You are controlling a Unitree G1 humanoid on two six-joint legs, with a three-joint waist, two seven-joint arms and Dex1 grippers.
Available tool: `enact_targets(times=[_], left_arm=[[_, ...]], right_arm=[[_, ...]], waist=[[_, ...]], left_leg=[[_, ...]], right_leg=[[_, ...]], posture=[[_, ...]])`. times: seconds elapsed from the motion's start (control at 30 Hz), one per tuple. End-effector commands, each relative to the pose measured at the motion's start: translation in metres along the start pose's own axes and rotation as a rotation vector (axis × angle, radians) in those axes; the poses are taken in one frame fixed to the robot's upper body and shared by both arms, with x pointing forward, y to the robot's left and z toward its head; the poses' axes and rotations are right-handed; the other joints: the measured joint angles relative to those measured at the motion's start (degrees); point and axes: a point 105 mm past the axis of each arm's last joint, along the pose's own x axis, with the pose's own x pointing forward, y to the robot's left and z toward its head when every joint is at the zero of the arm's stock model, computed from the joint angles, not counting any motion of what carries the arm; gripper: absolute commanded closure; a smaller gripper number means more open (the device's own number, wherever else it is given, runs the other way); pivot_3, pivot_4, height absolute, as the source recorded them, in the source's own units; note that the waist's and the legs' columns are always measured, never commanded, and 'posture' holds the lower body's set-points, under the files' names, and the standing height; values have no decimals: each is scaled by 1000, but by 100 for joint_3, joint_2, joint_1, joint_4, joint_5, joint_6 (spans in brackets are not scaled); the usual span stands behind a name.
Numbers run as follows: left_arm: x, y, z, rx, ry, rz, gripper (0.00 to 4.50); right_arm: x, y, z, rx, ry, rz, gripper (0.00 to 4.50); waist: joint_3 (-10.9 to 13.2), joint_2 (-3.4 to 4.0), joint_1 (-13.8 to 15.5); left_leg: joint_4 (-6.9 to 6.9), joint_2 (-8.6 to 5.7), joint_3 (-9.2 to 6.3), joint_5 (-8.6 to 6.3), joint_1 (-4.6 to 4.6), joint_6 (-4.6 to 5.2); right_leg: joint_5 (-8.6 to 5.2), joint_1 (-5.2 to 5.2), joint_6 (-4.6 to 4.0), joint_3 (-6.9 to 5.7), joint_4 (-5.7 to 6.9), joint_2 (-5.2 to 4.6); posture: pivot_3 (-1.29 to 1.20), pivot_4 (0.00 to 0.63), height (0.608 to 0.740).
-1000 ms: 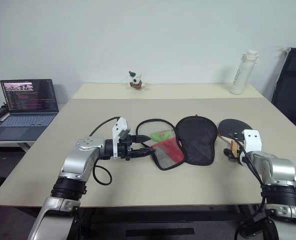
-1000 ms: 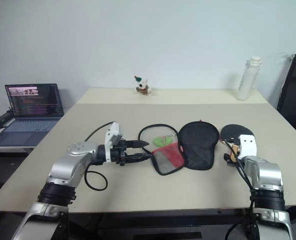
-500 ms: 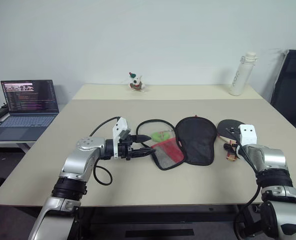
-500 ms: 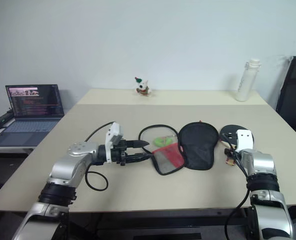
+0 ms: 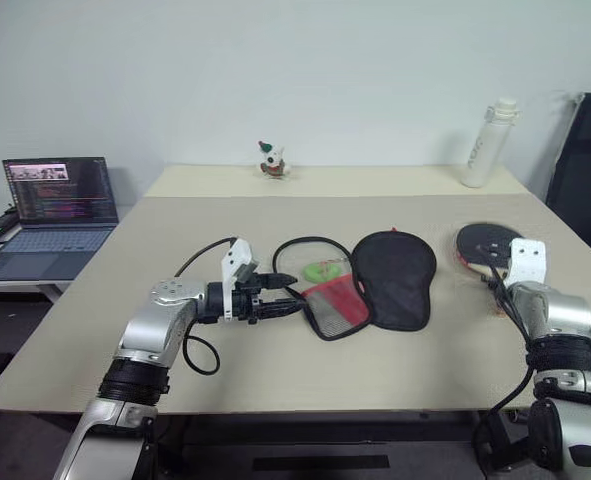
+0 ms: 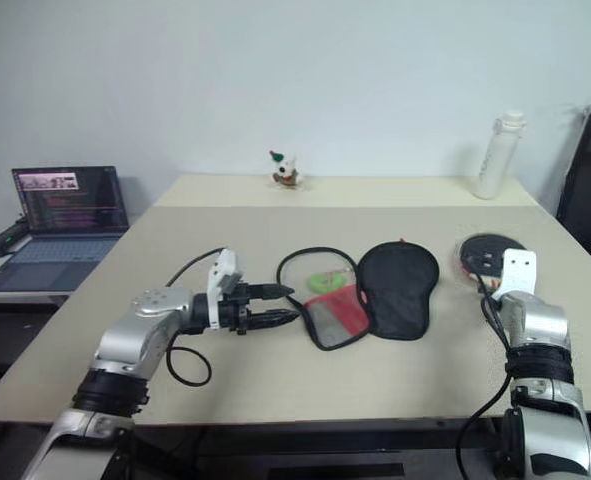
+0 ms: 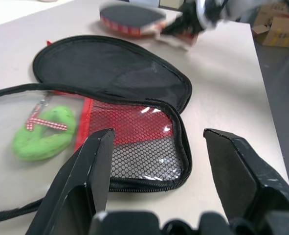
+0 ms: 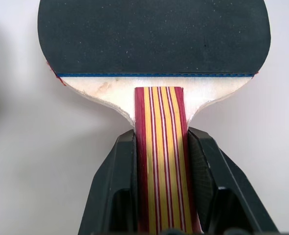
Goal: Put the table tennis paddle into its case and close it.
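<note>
We are clamping our right gripper [image 8: 161,142] on the paddle [image 8: 154,49] handle at frame right; our left gripper [image 7: 156,156] is gaping beside the case [image 5: 375,280] mid-frame.

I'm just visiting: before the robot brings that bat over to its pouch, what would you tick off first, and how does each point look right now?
1. Right tool clamped on the table tennis paddle handle: ok, both fingers press its sides.
2. Paddle off the table: cannot tell for sure.
3. The case unzipped, flap laid open: ok.
4. Left tool open at the case's red mesh end: ok, but not gripping it.
5. Inside of the case free: not ok, a green item lies in the clear half.
6. Path between paddle and case: ok, bare tabletop; the white bottle stands far back.
</note>
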Motion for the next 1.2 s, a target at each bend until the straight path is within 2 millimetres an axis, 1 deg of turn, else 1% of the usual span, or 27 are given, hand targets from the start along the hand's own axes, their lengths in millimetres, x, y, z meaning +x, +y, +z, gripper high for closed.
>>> enact_targets(times=[0.03,0.1,0.13,0.23,0.3,0.37,0.47,0.57,0.73,0.9,1.1,1.17,1.2], left_arm=[[-7,-1,15,48,-36,7,1345],[-7,-1,15,45,-36,7,1345],[-7,-2,15,45,-36,6,1345],[-6,-2,15,44,-36,3,1345],[-5,-2,16,42,-36,2,1345],[-4,-2,15,41,-37,2,1345],[-3,-3,15,40,-38,1,1345],[-5,-3,15,40,-35,4,1345],[-5,-3,15,39,-34,10,1345],[-6,-3,14,39,-33,16,1345],[-7,-3,14,39,-34,23,1345],[-7,-3,14,39,-34,23,1345],[-7,-3,14,39,-34,23,1345]], right_arm=[[-36,39,39,41,-134,128,3451],[-56,78,34,74,-116,244,3451],[-63,93,30,86,-103,284,3451],[-76,120,19,116,-67,338,3451],[-78,135,8,129,-38,359,3451],[-77,144,-4,134,-12,364,3451],[-72,149,-14,125,4,357,3451],[-66,146,-17,114,7,342,3451],[-55,144,-26,84,22,323,3451],[-55,152,-32,74,49,351,3451],[-55,157,-35,83,67,358,3451],[-56,158,-34,85,63,360,2733],[-57,159,-33,84,60,363,2553]], waist=[[0,1,-44],[-1,2,-85],[-2,3,-100],[-2,6,-69],[-2,5,2],[-2,5,76],[-2,5,90],[-2,5,82],[-2,5,56],[-2,6,30],[-2,6,31],[-2,6,31],[-2,5,32]], left_leg=[[-2,5,-1,0,1,0],[-4,16,-2,0,5,0],[-5,22,-3,0,7,0],[-3,45,-6,0,10,0],[-2,47,-7,0,8,0],[-2,44,-9,0,2,-1],[-2,24,-8,0,-5,-1],[-2,6,-5,0,-4,-1],[-3,8,-5,0,-2,0],[-3,9,-5,0,-1,0],[-3,9,-5,0,-2,0],[-3,10,-5,0,-1,0],[-3,9,-5,0,-1,0]], right_leg=[[0,-1,-1,-1,2,5],[-1,-3,-2,-1,7,15],[-1,-3,-2,-1,10,20],[0,-3,-4,-5,13,44],[0,-4,-5,-8,11,46],[-1,-3,-5,-9,2,45],[-1,-3,-5,-9,-6,25],[-1,-3,-4,-4,-6,8],[-1,-3,-5,-6,-3,8],[-1,-4,-5,-5,-2,10],[-1,-4,-5,-5,-2,10],[-1,-4,-5,-5,-1,10],[-1,-4,-5,-6,-1,10]], posture=[[0,150,740],[0,150,740],[0,150,740],[0,150,740],[0,150,740],[0,150,740],[0,150,740],[0,150,740],[0,150,740],[0,150,740],[0,150,740],[0,150,740],[0,150,740]])
